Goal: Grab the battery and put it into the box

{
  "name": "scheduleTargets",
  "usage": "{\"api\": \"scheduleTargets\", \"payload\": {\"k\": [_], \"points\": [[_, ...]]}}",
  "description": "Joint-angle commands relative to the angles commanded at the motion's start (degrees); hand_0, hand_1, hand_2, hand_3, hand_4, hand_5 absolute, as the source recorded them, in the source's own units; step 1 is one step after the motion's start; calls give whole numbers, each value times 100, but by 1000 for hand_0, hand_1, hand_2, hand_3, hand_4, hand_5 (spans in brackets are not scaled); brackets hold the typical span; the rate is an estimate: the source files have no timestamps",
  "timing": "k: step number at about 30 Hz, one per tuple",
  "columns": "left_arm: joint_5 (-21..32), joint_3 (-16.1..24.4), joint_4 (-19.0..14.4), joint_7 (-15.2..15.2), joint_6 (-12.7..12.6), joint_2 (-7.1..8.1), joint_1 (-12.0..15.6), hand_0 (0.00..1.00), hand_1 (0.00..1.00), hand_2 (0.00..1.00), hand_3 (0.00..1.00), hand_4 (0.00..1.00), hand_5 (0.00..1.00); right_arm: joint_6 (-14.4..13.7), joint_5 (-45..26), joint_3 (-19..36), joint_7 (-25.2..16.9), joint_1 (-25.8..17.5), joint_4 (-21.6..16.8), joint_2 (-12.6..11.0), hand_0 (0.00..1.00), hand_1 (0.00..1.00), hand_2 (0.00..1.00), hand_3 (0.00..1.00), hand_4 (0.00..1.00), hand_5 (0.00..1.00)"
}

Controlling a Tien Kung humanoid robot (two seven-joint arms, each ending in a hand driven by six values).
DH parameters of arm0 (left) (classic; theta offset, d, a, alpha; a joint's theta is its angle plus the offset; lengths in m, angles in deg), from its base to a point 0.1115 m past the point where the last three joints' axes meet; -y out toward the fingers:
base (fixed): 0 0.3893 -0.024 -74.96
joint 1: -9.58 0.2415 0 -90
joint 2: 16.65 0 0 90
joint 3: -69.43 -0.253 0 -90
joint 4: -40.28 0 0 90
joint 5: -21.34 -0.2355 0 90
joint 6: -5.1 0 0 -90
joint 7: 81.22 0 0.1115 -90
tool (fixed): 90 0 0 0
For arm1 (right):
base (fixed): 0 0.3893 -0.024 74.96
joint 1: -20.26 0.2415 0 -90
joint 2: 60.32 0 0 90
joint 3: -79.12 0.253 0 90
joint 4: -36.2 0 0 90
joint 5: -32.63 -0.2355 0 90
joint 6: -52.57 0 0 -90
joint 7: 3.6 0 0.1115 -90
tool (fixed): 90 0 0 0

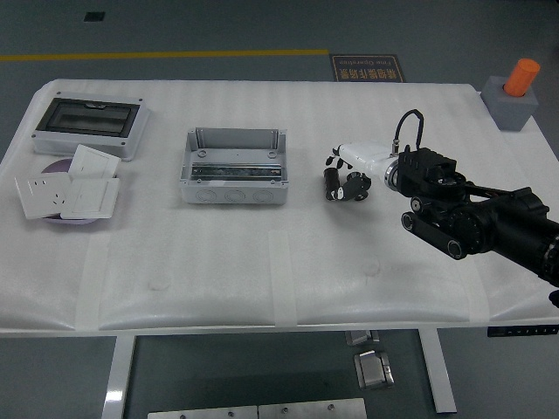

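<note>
Black and stubby, the battery (333,183) stands between the dark fingertips of the right hand (347,182), just right of the grey box (233,166) and low over the white table (218,262). The fingers (356,185) are still open beside and above the small cylinder, though from this height it cannot be told whether they touch it. The hand's white palm sits behind them, a black cable looping above the wrist, and the black arm (480,223) reaches in from the right edge. The box lies open-topped, a metal rail across its floor, a short gap from the battery. Further left sit a grey case with a dark window (87,127) and white wall sockets (65,192); an orange-topped grey block (515,96) stands at the far right corner. The left arm is out of sight. Judged from this, the hand is still getting into place at the battery; next comes the grasp, a lift, a short carry left over the near wall, then release inside.
</note>
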Motion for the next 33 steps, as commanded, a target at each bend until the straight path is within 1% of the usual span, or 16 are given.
{"api": "scheduleTargets", "payload": {"k": [11,21,33], "points": [[44,-90,-22,48,-20,-1,-34,603,629,489,609,437,426,106,66,107,3,-12,159,103,659,672,722,784,836,390],[34,-104,-31,60,-24,4,-27,602,627,487,607,432,428,280,254,241,-3,-47,178,142,659,668,721,783,840,397],[48,-172,-49,102,-40,24,-24,599,626,481,607,422,427,259,220,222,-19,-86,185,172,658,668,721,782,847,402]]}}
